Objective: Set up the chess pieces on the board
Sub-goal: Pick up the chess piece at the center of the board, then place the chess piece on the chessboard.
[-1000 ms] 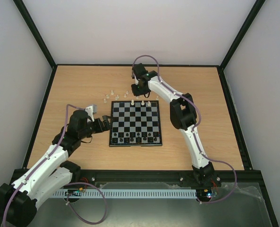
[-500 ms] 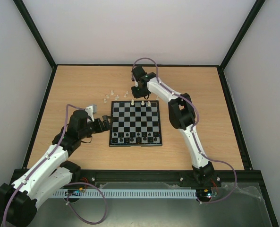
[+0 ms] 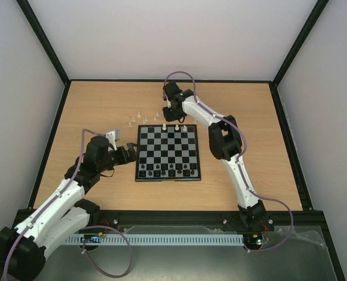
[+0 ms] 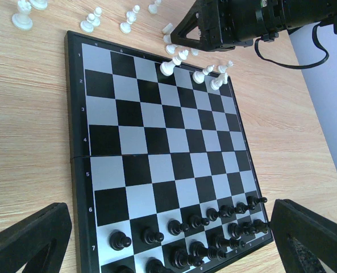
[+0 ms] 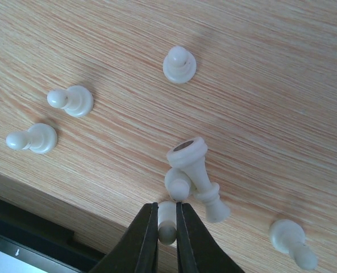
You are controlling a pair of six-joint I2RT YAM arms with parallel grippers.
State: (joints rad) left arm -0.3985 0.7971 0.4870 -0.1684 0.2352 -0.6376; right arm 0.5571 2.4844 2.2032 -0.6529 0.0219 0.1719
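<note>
Right pincer (image 5: 167, 209) is clenched on a small white piece (image 5: 167, 228) standing on the worktop (image 5: 270, 85). A toppled piece (image 5: 198, 181) lies just beyond its tips. Best lift straight up to clear that crowding, then swing back to the board (image 3: 167, 153) behind it.

Bright, even light; soft faint shadows beside white pieces (image 5: 179, 63); wrist views sharp, top view coarser.
</note>
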